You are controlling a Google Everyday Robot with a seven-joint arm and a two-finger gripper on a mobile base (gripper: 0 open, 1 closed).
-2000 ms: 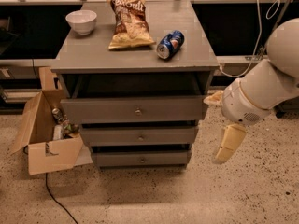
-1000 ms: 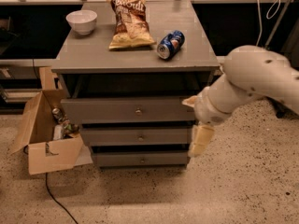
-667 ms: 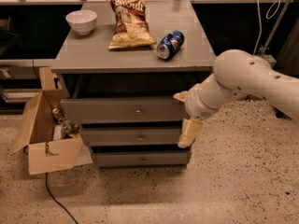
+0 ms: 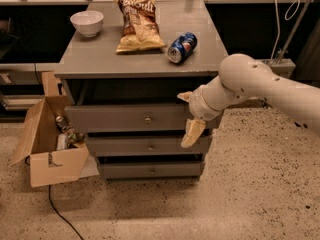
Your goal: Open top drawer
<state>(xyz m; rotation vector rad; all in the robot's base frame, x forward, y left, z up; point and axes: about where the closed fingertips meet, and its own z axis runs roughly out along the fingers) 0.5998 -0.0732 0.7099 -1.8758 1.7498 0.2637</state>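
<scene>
At centre of scene stands a grey cabinet w/ three drawers. The top drawer (image 4: 110,118) sits directly under the tabletop (image 4: 100,61), w/ a dark gap between them. It is the widest and tallest of the three. Its front looks pushed in, and one small round knob (image 4: 147,119) sits at centre of the panel.

The gripper (image 4: 182,120) is in front of the right part of the top drawer front, right of the knob and apart from it. Jaws: spread wide, holding nothing. One tip points left at the drawer's upper edge. The other hangs down across the front of the middle drawer (image 4: 135,147). The white arm (image 4: 260,86) enters from the right.

The bottom drawer (image 4: 145,170) is the narrowest and lies nearest the speckled floor (image 4: 250,194).

Items on tabletop:
- white bowl (image 4: 86,23), far left corner;
- chip bag (image 4: 137,24), lying flat at centre;
- blue can (image 4: 182,47), on its side, right of the bag.

Left of the cabinet: open cardboard box (image 4: 47,156) on the floor, w/ small items inside. A dark cable (image 4: 60,214) runs along the floor near it.
</scene>
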